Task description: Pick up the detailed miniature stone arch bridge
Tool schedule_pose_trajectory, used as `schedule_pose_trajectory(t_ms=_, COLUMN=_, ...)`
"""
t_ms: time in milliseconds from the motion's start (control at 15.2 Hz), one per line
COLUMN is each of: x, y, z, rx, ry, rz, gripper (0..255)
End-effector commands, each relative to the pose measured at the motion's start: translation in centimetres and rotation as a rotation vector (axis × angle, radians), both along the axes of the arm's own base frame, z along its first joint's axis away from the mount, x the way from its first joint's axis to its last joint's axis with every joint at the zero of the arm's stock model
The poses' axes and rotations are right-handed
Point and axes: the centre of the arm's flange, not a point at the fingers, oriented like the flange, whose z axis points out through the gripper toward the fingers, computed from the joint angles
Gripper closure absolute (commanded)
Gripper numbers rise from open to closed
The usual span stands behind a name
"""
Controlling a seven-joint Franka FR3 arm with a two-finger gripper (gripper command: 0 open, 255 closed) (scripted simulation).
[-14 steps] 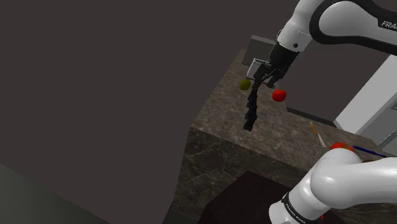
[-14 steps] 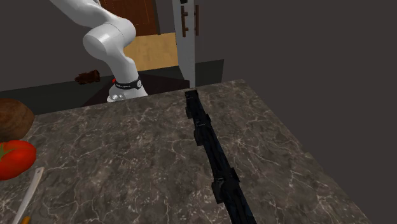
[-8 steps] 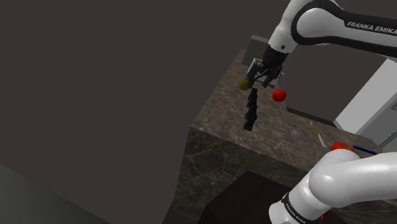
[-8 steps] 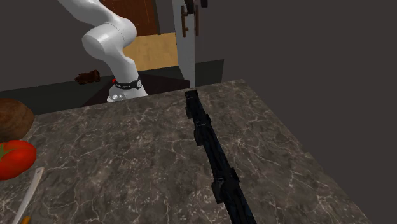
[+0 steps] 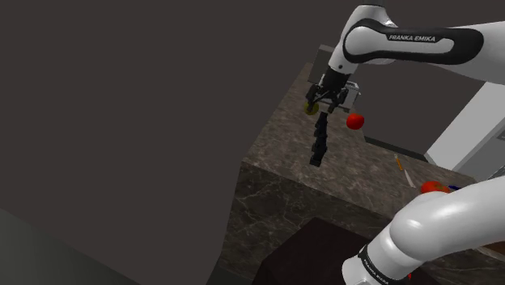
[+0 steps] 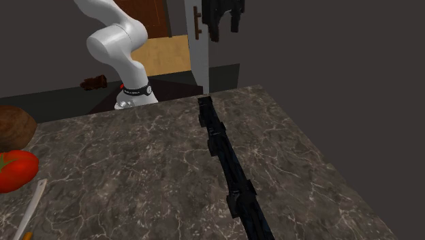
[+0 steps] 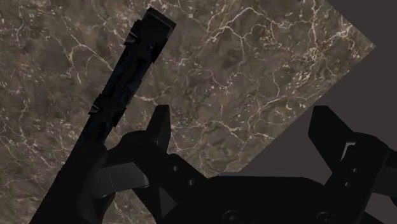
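The miniature bridge (image 5: 320,139) is a long, narrow, all-black piece lying flat on the dark marble counter (image 5: 364,174). It runs lengthwise near the counter's edge (image 6: 228,160). My gripper (image 5: 322,106) hangs in the air above the bridge's far end, apart from it. It enters the second exterior view from the top (image 6: 221,17). In the wrist view the fingers stand wide apart with nothing between them (image 7: 240,121), and the bridge (image 7: 127,83) lies beside the one finger, below it on the counter.
A red tomato (image 5: 354,121) and an olive ball (image 5: 311,106) lie on the counter near the gripper. Another tomato (image 6: 15,169), a brown round thing (image 6: 13,126) and a pale stick (image 6: 30,208) lie at the second exterior view's left. The counter drops off close beside the bridge.
The arm has swung toward the shoulder view's left, bringing the gripper over the bridge's far end and into the second exterior view's top. The bridge has not moved.
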Motion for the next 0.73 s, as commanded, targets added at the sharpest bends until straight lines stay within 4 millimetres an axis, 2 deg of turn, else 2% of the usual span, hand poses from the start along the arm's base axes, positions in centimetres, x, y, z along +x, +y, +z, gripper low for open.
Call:
schedule_pose_trajectory(t_ms=0, x=1.7, y=-2.3, z=-1.1, rx=0.005, ry=0.012, rz=-0.052, gripper=0)
schedule_pose_trajectory(t_ms=660, x=6.9, y=-13.6, z=-7.1, rx=0.035, ry=0.071, rz=-0.302, gripper=0)
